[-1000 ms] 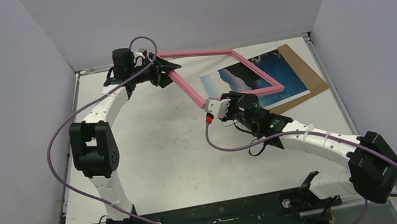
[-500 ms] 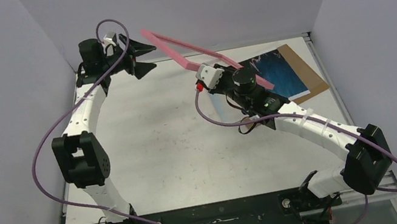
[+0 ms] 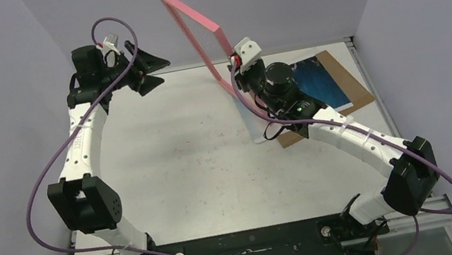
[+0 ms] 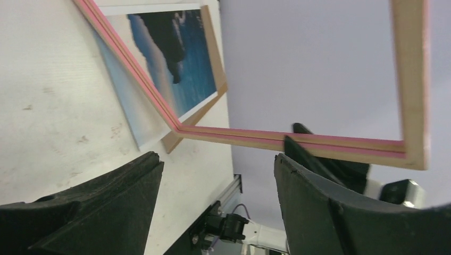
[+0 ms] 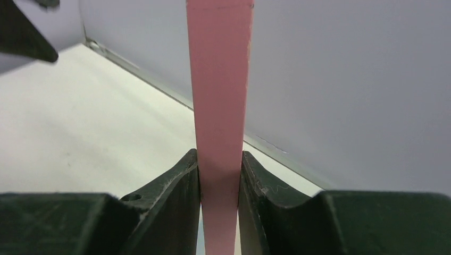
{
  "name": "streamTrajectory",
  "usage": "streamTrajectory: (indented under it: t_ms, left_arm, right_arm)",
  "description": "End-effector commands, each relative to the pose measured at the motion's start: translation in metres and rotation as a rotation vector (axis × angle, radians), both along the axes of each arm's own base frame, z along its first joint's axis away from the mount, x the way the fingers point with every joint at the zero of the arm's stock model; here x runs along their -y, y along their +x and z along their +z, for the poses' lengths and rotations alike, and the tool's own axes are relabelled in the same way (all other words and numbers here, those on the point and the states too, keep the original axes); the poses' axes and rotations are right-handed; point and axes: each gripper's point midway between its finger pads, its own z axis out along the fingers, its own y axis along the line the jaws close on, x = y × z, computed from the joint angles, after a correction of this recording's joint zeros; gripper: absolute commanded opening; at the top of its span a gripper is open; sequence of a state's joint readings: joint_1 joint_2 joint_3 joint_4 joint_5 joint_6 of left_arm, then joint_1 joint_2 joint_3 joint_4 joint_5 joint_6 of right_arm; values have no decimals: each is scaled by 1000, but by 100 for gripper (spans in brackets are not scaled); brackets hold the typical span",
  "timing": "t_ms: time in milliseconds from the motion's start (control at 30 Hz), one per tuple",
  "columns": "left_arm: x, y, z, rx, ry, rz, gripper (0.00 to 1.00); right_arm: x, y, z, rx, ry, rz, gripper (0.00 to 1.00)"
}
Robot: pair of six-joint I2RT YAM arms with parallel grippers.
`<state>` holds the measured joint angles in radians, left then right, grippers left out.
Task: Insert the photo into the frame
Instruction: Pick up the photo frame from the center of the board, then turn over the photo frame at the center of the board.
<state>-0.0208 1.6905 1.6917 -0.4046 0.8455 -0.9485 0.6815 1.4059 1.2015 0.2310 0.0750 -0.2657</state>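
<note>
L tool (image 3: 154, 72) let go, spread wide, backed off. R tool (image 3: 235, 69) alone pinches frame (image 3: 192, 10), now upright off bench (image 3: 178, 150); photo (image 3: 316, 80) uncovered.

The frame (image 3: 190, 10) is seen pink on its front and light tan wood on its back. The photo (image 4: 181, 74) is printed with blue sea, dark mountains and pale sky. The board (image 3: 353, 82) is coloured brown, and the table (image 3: 180, 163) off-white, flecked with dark marks.
</note>
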Motion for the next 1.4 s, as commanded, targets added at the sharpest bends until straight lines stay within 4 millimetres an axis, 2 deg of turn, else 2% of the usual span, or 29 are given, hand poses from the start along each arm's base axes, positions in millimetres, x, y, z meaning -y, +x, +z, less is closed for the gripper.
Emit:
streamTrajectory:
  t_ms: [0, 133, 267, 367, 467, 600, 667, 767, 933, 1167, 1367]
  left_arm:
    - [-37, -15, 4, 69, 198, 90, 75]
    - [-61, -21, -5, 51, 289, 154, 75]
    - [-76, -24, -10, 48, 358, 189, 75]
    - [-84, -24, -19, 31, 402, 203, 75]
    - [-91, -18, -28, 25, 425, 247, 75]
    - [-100, -16, -53, -16, 447, 300, 75]
    - [-102, -22, -68, -46, 471, 299, 75]
    - [-108, -31, -90, -92, 520, 297, 75]
    - [-118, -47, -140, -197, 595, 293, 76]
    - [-122, -64, -208, -355, 642, 241, 78]
    - [-104, -67, -247, -448, 553, 167, 78]
  right_arm:
    - [-6, -15, 108, 106, 404, 48, 0]
    - [-10, -20, 111, -52, 526, 54, 0]
    - [-18, -26, 112, -200, 668, 72, 0]
    - [-20, -28, 103, -305, 760, 56, 0]
    - [-21, -24, 69, -426, 770, -4, 0]
    - [-29, -19, 28, -569, 822, -38, 0]
    - [-31, -16, 6, -641, 833, -62, 0]
    - [-33, -10, -16, -718, 846, -57, 0]
    - [-40, 0, -62, -878, 827, -38, 0]
    - [-34, 8, -98, -905, 795, -86, 0]
    - [-22, 17, -123, -878, 804, -171, 0]
